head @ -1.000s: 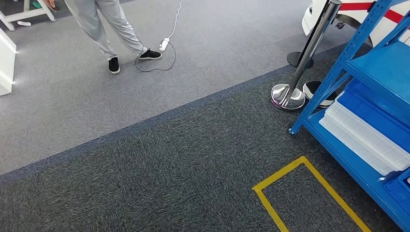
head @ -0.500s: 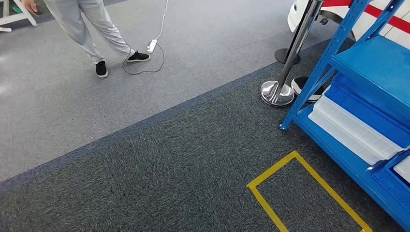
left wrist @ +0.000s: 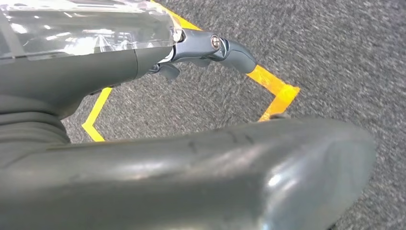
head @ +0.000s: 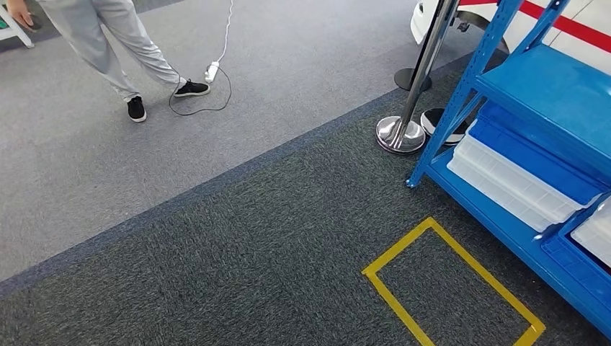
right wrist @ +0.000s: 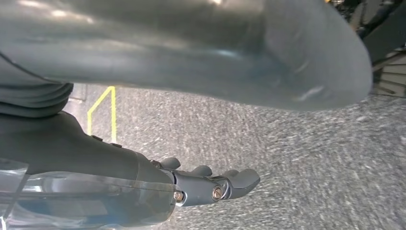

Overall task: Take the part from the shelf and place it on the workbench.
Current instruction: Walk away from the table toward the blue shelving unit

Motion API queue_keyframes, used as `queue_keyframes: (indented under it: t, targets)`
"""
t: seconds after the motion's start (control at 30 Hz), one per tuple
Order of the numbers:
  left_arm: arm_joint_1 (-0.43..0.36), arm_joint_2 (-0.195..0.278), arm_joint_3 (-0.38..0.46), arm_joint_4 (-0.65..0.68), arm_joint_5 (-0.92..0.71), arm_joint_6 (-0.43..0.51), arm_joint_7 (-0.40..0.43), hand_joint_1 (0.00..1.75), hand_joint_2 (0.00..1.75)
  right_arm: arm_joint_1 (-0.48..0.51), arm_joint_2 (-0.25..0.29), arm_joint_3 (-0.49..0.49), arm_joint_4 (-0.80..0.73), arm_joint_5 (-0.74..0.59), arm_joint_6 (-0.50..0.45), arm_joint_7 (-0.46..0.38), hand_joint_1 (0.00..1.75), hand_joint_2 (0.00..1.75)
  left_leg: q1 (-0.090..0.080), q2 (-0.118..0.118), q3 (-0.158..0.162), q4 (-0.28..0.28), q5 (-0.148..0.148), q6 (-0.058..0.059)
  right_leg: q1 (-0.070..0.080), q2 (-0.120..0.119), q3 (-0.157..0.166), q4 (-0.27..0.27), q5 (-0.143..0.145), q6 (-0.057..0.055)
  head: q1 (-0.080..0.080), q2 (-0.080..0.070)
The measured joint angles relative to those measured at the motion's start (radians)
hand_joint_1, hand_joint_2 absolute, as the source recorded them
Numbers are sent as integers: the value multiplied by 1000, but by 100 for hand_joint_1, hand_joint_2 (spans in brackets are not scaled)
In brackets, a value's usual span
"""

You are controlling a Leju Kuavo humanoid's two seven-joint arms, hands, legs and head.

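1. Fingers (left wrist: 225,48) of the left hand (left wrist: 158,143) reach out nearly straight beside the thick thumb, apart from it and with nothing between them; the hand hangs over dark carpet (left wrist: 335,57) and a corner of yellow tape (left wrist: 277,91).
2. Fingers (right wrist: 230,182) of the right hand (right wrist: 143,110) lie side by side, slightly curled, apart from the thumb and holding nothing, above the same dark carpet, with a yellow tape outline (right wrist: 107,105) further off.
3. In the head view, a yellow tape rectangle (head: 403,249) is marked on the dark carpet just beside the blue shelf (head: 461,94).
4. The shelf's lower level carries a blue bin (head: 533,155) stacked on a clear bin (head: 504,184), with another clear bin (head: 594,234) at the picture's edge; which of these holds the part I cannot tell.
5. A chrome stanchion (head: 414,94) stands by the shelf's corner post.
6. On the lighter grey carpet (head: 108,180) well apart, a person (head: 108,43) stands near a white power strip (head: 212,71) and its cable.
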Motion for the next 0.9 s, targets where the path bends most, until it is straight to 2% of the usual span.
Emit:
queue_keyframes:
  t: [0.07,0.1,0.13,0.2,0.23,0.27,0.3,0.33,0.37,0.43,0.5,0.57,0.6,0.63,0.67,0.73,0.77,0.8,0.83,0.9]
  targets:
    - [-2,0,-1,0,-5,-2,0,0,0,1,0,-4,0,-7,1,0,0,0,2,0,-3,8,-8,-11,-3,6,0,-4,4,-11,0,0]
    - [-3,0,-1,0,-7,-3,0,0,0,1,0,-5,0,-10,1,-1,0,0,3,-6,-11,31,-25,-17,-5,7,1,-6,6,-17,0,0]
    - [-3,0,-2,0,-9,-4,0,0,0,1,1,-7,0,-12,1,-1,0,0,6,-13,-29,73,-53,-23,-7,9,1,-8,7,-22,0,0]
    - [-3,0,-6,0,-12,-6,1,0,0,2,1,-11,0,-13,0,-3,0,0,11,-22,-89,209,-122,-31,-7,14,-1,-8,8,-27,0,0]
    - [-2,0,-8,0,-14,-7,3,0,0,3,1,-12,0,-13,0,-3,0,0,13,-23,-117,269,-144,-34,-7,18,-1,-7,8,-27,0,0]
    - [-2,0,-10,0,-14,-8,4,0,0,3,1,-13,0,-13,0,-4,0,0,14,-23,-131,301,-147,-35,-7,23,-1,-7,8,-27,0,0]
    - [-1,0,-11,0,-14,-9,6,0,0,4,1,-14,0,-13,0,-4,0,0,16,-23,-128,292,-129,-35,-7,28,0,-6,8,-27,0,0]
    - [-1,1,-12,0,-13,-9,7,0,0,4,1,-14,0,-12,1,-4,0,0,17,-24,-104,240,-94,-34,-7,34,2,-6,7,-26,0,0]
    - [-1,2,-12,0,-11,-9,8,0,0,4,2,-14,0,-10,2,-5,0,0,18,-30,-69,165,-54,-32,-7,40,4,-5,6,-25,0,0]
    - [-1,3,-12,0,-5,-9,9,0,0,3,3,-14,0,-5,4,-7,0,0,17,-47,-13,39,-8,-24,-5,48,3,-2,5,-16,0,0]
    - [0,4,-12,0,1,-7,8,0,0,4,2,-14,0,1,7,-8,0,0,13,-56,-2,7,-6,-16,-5,54,-1,-1,7,-4,0,0]
    - [1,3,-12,0,4,-5,7,0,0,6,2,-14,0,4,9,-9,0,0,14,-50,-1,1,0,-3,-7,57,-4,1,5,9,0,0]
    - [2,2,-12,0,4,-3,7,0,0,7,1,-14,0,5,10,-9,0,0,16,-46,-1,-3,3,5,-7,53,-10,14,-5,14,0,0]
    - [2,2,-12,0,4,-1,6,0,0,7,1,-14,0,5,11,-9,0,0,18,-42,0,-7,7,12,-7,47,-25,48,-28,18,0,0]
    - [3,1,-12,0,4,3,6,0,0,7,0,-14,0,5,12,-9,0,0,17,-36,-1,-9,8,16,-8,39,-50,105,-62,21,0,0]
    - [5,2,-12,0,3,9,5,0,0,7,0,-14,0,5,14,-9,0,0,14,-27,-3,-9,8,20,-9,30,-116,242,-126,25,0,0]
    - [6,2,-12,0,3,10,4,0,0,7,0,-14,0,5,14,-10,0,0,12,-23,-3,-8,8,21,-9,29,-135,284,-135,26,0,0]
    - [7,1,-12,0,4,10,3,0,0,8,-1,-14,0,6,15,-10,0,0,12,-20,-3,-7,7,20,-9,28,-136,287,-124,27,0,0]
    - [7,0,-12,0,5,10,2,0,0,10,-2,-14,0,6,15,-10,0,0,12,-17,-1,-7,6,20,-9,26,-116,246,-94,26,0,0]
    - [6,-2,-12,-1,7,7,1,0,0,11,-5,-14,0,8,17,-13,0,0,9,-12,3,-4,2,14,-7,9,-43,103,-28,19,0,0]
